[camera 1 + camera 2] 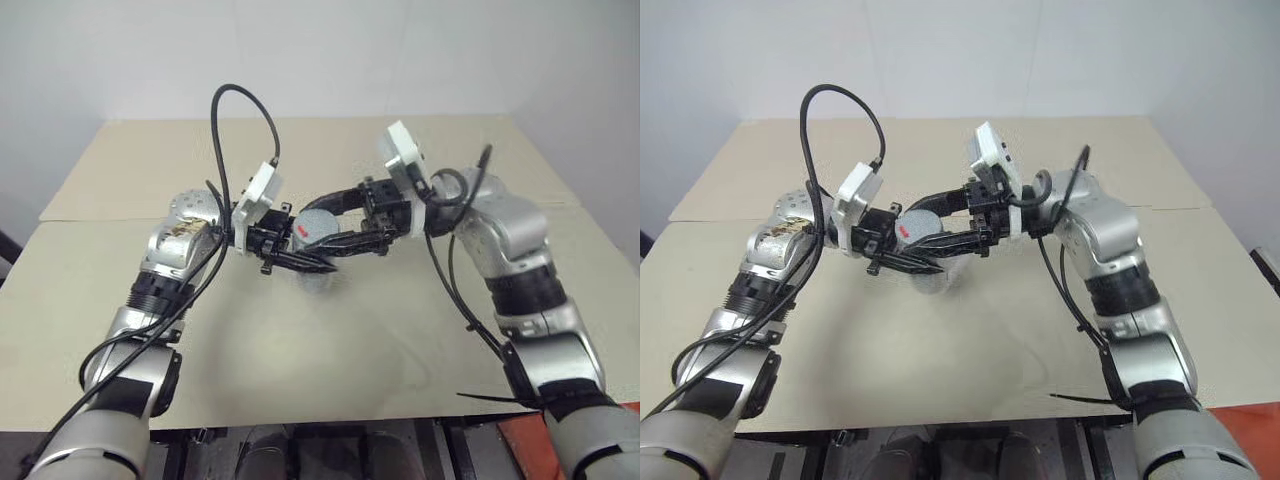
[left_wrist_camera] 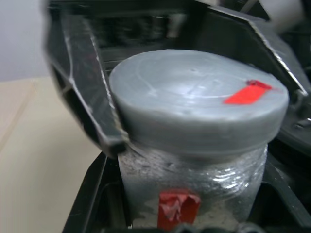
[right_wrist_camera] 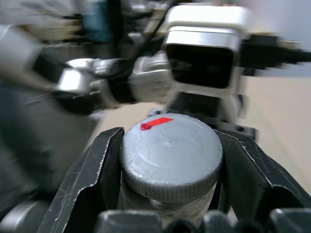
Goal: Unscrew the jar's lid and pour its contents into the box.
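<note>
Beige table (image 1: pixel 300 350) – jar (image 2: pixel 194 179) in left hand (image 1: pixel 300 258), right hand (image 3: pixel 167 208) gripping lid (image 3: pixel 170 150)

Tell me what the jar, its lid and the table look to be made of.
Lid: matte grey plastic by the look, fine ribbing on its rim, faint scuffs, a red mark on top.
Jar: silvery, crinkled, glossy surface, maybe foil or film wrap over the body; the body material can't be told. Red tape strip on its side.
Table: flat, dull beige sheets with seams, possibly cardboard or board.
</note>
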### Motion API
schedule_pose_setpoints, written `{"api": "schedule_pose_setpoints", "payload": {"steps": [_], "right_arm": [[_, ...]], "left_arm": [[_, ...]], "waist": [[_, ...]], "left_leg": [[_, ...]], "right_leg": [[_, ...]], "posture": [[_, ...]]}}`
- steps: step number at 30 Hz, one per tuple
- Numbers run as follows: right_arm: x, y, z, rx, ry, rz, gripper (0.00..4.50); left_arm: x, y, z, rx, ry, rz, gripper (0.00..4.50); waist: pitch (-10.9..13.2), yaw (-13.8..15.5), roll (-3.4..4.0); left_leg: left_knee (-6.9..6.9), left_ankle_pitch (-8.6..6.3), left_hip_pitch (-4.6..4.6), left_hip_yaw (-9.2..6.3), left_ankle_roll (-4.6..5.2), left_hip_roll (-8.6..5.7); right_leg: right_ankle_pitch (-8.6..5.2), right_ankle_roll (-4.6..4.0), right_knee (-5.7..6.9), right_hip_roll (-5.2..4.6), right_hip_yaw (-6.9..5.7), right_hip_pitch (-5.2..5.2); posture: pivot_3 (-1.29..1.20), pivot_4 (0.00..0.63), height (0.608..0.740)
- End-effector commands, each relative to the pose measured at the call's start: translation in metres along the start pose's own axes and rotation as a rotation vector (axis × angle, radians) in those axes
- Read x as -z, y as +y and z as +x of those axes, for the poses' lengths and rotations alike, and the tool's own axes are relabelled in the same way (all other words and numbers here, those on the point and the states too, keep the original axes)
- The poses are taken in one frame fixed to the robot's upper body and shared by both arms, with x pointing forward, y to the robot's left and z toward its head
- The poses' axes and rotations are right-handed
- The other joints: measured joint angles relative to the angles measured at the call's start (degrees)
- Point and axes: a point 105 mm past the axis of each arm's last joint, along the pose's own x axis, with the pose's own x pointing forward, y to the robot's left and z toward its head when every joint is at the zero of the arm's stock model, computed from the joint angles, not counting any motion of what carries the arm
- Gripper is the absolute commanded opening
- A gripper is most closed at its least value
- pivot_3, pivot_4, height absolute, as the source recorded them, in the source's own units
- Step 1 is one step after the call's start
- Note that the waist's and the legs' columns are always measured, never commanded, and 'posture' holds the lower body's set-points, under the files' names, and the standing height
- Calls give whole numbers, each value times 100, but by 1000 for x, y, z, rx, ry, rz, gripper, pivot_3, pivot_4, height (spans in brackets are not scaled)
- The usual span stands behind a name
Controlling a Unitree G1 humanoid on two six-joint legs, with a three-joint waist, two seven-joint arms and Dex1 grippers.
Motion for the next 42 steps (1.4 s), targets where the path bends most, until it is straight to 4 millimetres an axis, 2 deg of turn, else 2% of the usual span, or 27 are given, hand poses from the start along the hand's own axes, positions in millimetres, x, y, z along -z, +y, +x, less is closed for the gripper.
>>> {"api": "schedule_pose_setpoints", "payload": {"steps": [1,4,8,10,13,14,19,22,25,28,32,37,42], "right_arm": [[4,2,5,-159,19,-52,2775],[5,-11,12,-148,15,-58,2775],[6,-16,13,-141,14,-64,2775],[5,-19,12,-123,10,-52,3510],[2,-20,6,-79,-15,-18,4369],[2,-20,3,-50,-16,-21,4439],[-5,-26,-22,202,-41,-46,4439],[-11,-19,-36,323,-29,-72,4439],[-17,-12,-41,451,3,-86,4439],[-27,-8,-34,540,-1,-62,4439],[-34,-12,-13,667,5,-42,4439],[-27,-25,6,792,82,-99,4439],[-22,-32,16,805,90,-100,4439]], "left_arm": [[-22,-2,-5,16,-39,69,2004],[-23,-2,-3,21,-48,79,2004],[-21,-2,-5,10,-46,79,2004],[-20,-1,-8,-4,-38,76,2004],[-17,3,-18,-55,-33,61,2004],[-16,5,-22,-75,-31,54,2004],[-12,13,-45,-199,-33,23,2004],[-6,17,-55,-278,-27,11,2004],[4,25,-58,-374,2,6,2004],[10,34,-57,-451,19,6,2004],[6,41,-51,-504,-14,11,2004],[5,38,-43,-471,-25,16,2004],[3,37,-40,-455,-24,17,2004]], "waist": [[0,-12,0],[1,-49,1],[1,-59,2],[1,-46,2],[1,-41,2],[1,-43,2],[1,-44,2],[1,-29,2],[1,11,2],[1,17,2],[1,10,2],[1,14,2],[1,14,2]], "left_leg": [[-1,0,1,-1,0,1],[-2,1,6,2,-2,3],[-1,2,4,-1,-4,4],[-1,2,3,-4,-4,5],[0,2,2,-3,-4,4],[0,3,1,-3,-5,4],[0,4,0,-3,-7,5],[0,4,-8,-2,-8,7],[-2,4,-7,-3,-8,7],[-1,4,-8,1,-8,8],[-1,6,-6,2,-11,7],[-1,6,-11,7,-10,-1],[-2,6,-14,6,-10,-3]], "right_leg": [[0,0,1,0,0,0],[0,0,7,0,-2,-2],[0,0,12,-2,-9,-3],[0,0,13,-7,-15,-3],[0,0,14,-10,-26,-3],[0,0,14,-9,-28,-4],[0,0,16,-12,-37,-6],[0,0,19,-16,-37,-15],[0,0,21,-16,-40,-17],[0,0,22,-17,-39,-18],[0,-1,26,-16,-37,-19],[0,0,28,-17,-35,-27],[0,0,29,-16,-38,-31]], "posture": [[0,150,740],[0,150,740],[0,150,740],[0,150,740],[0,150,740],[0,150,740],[0,150,740],[0,150,740],[0,150,740],[0,150,740],[0,150,740],[0,150,740],[0,150,740]]}}
